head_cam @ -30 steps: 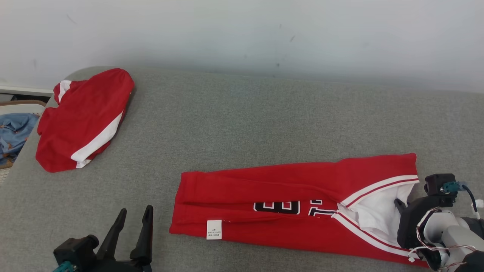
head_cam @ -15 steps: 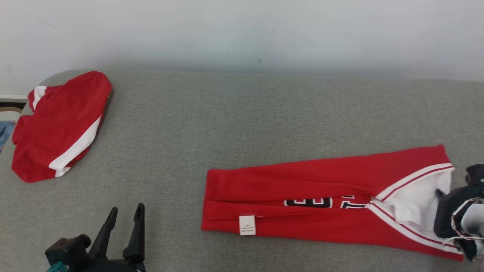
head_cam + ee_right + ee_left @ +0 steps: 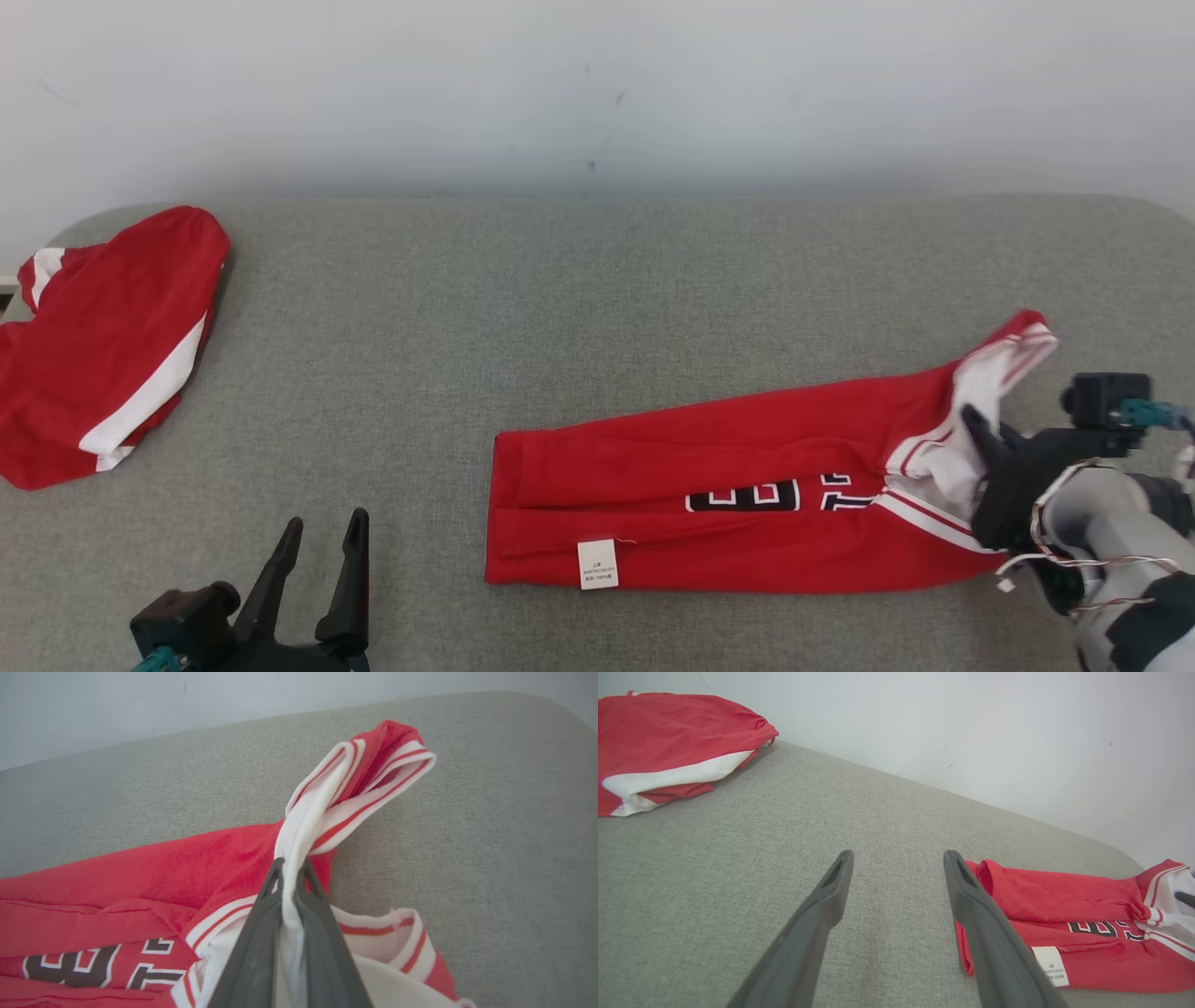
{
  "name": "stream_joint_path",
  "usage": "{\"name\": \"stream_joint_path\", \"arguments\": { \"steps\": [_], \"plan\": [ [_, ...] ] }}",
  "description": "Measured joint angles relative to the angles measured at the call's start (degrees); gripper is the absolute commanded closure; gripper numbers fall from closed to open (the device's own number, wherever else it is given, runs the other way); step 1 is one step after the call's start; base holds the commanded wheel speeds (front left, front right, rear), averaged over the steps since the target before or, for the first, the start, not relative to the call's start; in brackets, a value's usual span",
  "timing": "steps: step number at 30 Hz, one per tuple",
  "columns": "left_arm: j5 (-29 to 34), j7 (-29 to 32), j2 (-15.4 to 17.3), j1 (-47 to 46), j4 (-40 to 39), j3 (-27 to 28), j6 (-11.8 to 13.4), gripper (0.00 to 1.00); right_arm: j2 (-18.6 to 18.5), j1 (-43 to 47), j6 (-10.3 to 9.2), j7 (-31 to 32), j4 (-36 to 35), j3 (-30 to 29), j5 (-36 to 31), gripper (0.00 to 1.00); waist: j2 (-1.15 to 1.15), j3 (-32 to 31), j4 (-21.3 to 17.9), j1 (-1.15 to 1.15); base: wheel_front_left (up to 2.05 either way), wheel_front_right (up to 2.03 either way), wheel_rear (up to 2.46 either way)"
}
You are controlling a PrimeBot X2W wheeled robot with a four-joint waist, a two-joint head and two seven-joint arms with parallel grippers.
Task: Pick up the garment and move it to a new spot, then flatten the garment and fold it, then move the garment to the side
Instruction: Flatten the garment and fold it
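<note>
We see a grey fabric-covered bench (image 3: 597,308) with rounded far corners, and a pale wall (image 3: 597,84) rising behind its far edge.

The largest thing on the bench is the red jersey garment with white and red striped trim (image 3: 728,457). It is folded into 1 long strip along the near edge, running from about the middle of the bench toward the right edge. Its left end lies flat. Its right end, where the white lining shows, is bunched and pulled up off the bench, and the striped trim (image 3: 373,774) twists into a loop above the cloth.

A second red garment with a broad white stripe (image 3: 103,345) sits in a rounded heap at the far left corner, well apart from the first.

The right gripper (image 3: 290,865) is near the right edge. Its 2 dark fingers are pressed together and pinch a twisted fold of the white lining and trim at the garment's raised end.

The left gripper (image 3: 327,523) is at the near edge, left of the garment's flat end. Its 2 fingers are spread wide with only bare bench between them.

Black block characters with white outlines (image 3: 747,495) run along the strip. A fold covers part of them, so we cannot read them with certainty.

A small white label (image 3: 597,564) sits at the garment's near left corner, with dark print too small to read.
</note>
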Motion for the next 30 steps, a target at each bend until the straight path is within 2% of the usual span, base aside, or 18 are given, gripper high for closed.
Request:
{"name": "stream_joint_path", "arguments": {
  "steps": [5,11,19,25,30],
  "plan": [
    [0.00,0.02,-0.15,0.09,1.01,-0.45,0.00,0.00,1.37,0.37,0.89,-0.82,-5.13,2.34,-0.20,1.00,0.00,-1.62,-0.80,0.00,0.00,0.00,0.00],
    [0.00,0.34,-1.19,0.29,1.32,-1.63,-0.07,0.00,1.65,3.16,0.93,-0.97,-12.61,4.68,-0.73,1.00,-0.01,-3.42,-1.34,0.00,0.00,0.00,0.00],
    [-0.02,0.76,-2.01,0.37,2.11,-2.31,-0.11,0.00,4.48,4.37,1.40,1.04,-21.90,8.20,-0.71,1.00,-0.01,-3.76,-0.68,0.00,0.00,0.00,0.00],
    [-0.01,1.11,-3.13,-0.43,2.92,-3.32,-0.64,0.00,6.05,4.33,1.40,3.45,-25.64,10.14,-0.71,1.00,-0.01,-3.50,0.86,0.00,0.00,0.00,0.00],
    [-0.01,1.27,-3.67,-1.25,3.90,-3.70,-1.10,0.00,7.65,3.98,1.35,5.72,-26.09,11.36,-0.66,1.00,-0.01,-3.37,2.57,0.00,0.00,0.00,0.00]
  ]
}}
